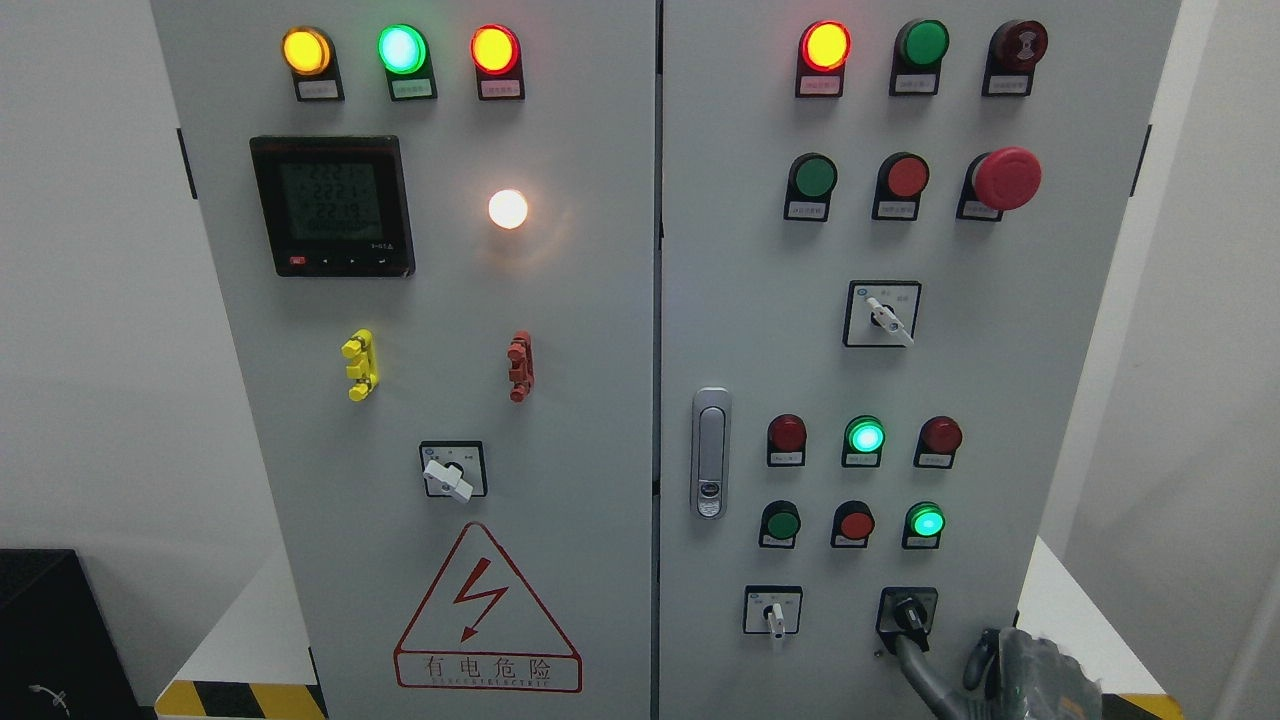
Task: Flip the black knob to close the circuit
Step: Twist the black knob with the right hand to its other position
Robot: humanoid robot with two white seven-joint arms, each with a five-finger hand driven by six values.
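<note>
Showing only partly at the 5 o'clock corner of the frame: the right hand [1010, 665], cut off by the bottom edge, its dark, blotchy back blurring into the cabinet's lower edge. Reaching up toward 11 o'clock from it, one grey finger [918, 668], its tip lying at the black knob [908, 610]; whether actually touching or just short, impossible to tell. Curling beside the palm, another finger or two, too dim to count, gripping nothing visible. Sitting low on the right-hand door of the grey cabinet [1060, 330], the black knob, at 10 o'clock from the hand, inside a black square plate, its handle pointing roughly toward 5 o'clock and partly hiding behind the fingertip. Standing just at 9 o'clock of it, a white-handled selector switch [773, 612], well clear of the finger. Glowing at 12 o'clock above the knob, a green lamp [926, 522]. Remaining unreadable at this size, the small labels under the buttons.
</note>
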